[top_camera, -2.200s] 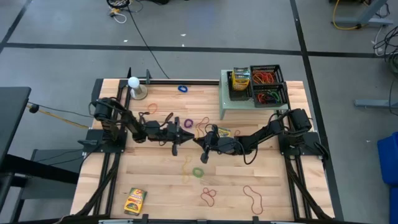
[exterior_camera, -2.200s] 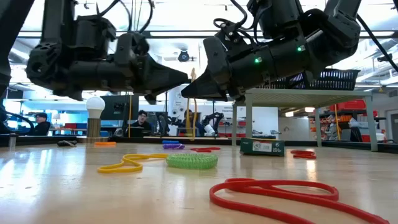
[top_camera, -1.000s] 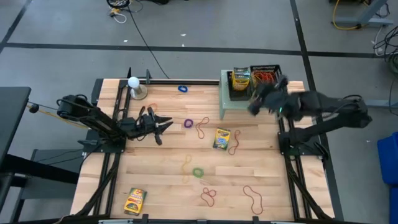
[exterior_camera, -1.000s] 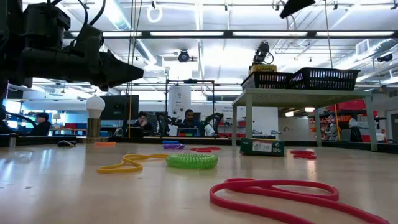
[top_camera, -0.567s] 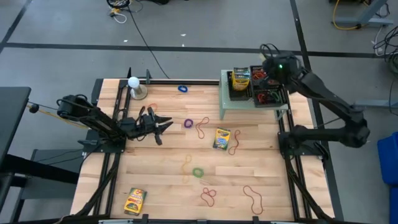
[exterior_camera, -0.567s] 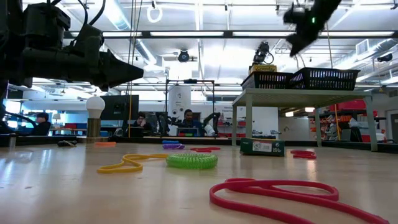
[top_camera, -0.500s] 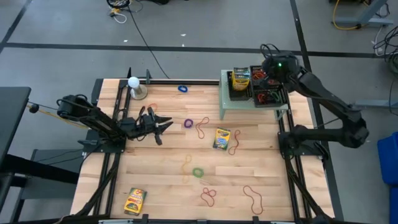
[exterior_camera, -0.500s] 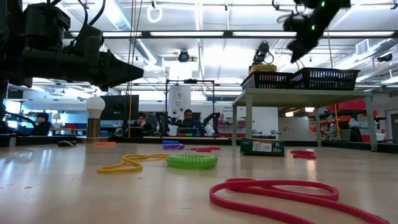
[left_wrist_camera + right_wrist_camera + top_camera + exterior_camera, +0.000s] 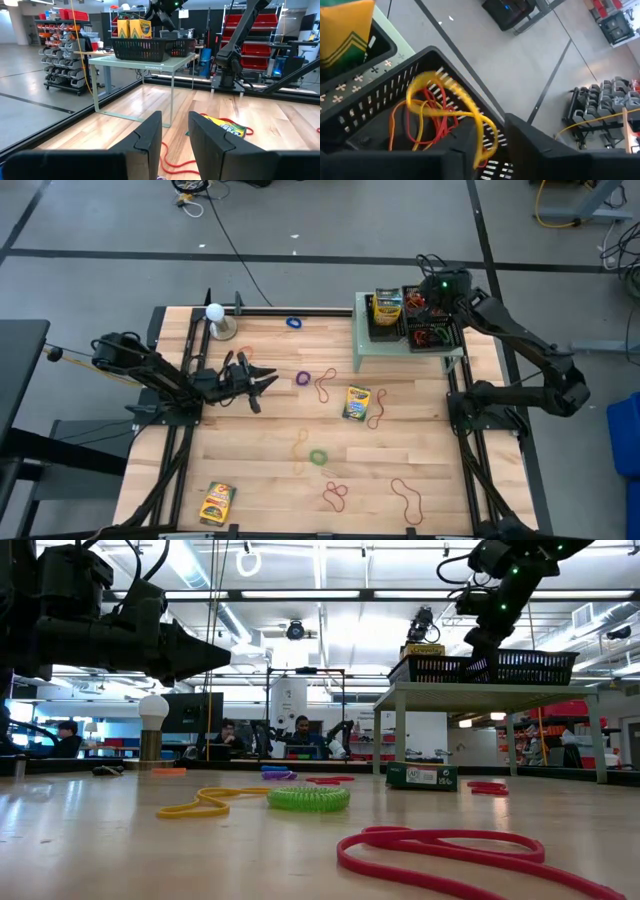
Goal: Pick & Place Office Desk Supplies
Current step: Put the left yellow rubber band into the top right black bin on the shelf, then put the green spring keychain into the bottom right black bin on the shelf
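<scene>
My right gripper (image 9: 432,293) hangs over the black baskets (image 9: 446,331) on the green stand (image 9: 375,352) at the far right, slanting down, its fingers apart. A blurred yellow rubber band (image 9: 445,102) shows just ahead of its fingers, above the red and orange bands (image 9: 422,125) in the basket. Crayon boxes (image 9: 387,307) stand in the neighbouring basket. More boxes (image 9: 357,402) (image 9: 217,501) and loose bands (image 9: 318,457) (image 9: 335,497) lie flat on the table. My left gripper (image 9: 268,378) waits level at the left, open and with nothing between its fingers (image 9: 150,135). My right gripper has the yellow band's lower loop (image 9: 482,137) beside its finger (image 9: 465,145), above the basket. Whether it touches the band I cannot tell, since the band is blurred.
A white ball on a small stand (image 9: 215,313) is at the far left, a blue band (image 9: 293,323) near the far edge. Purple (image 9: 303,379) and red (image 9: 325,388) bands lie mid-table, a long red band (image 9: 407,499) near the front. People sit beyond the table (image 9: 228,735).
My right gripper has swung from in front of the stand toward the table's far edge, and now stands over the baskets. In the low view it has risen, then come down toward the basket's rim.
</scene>
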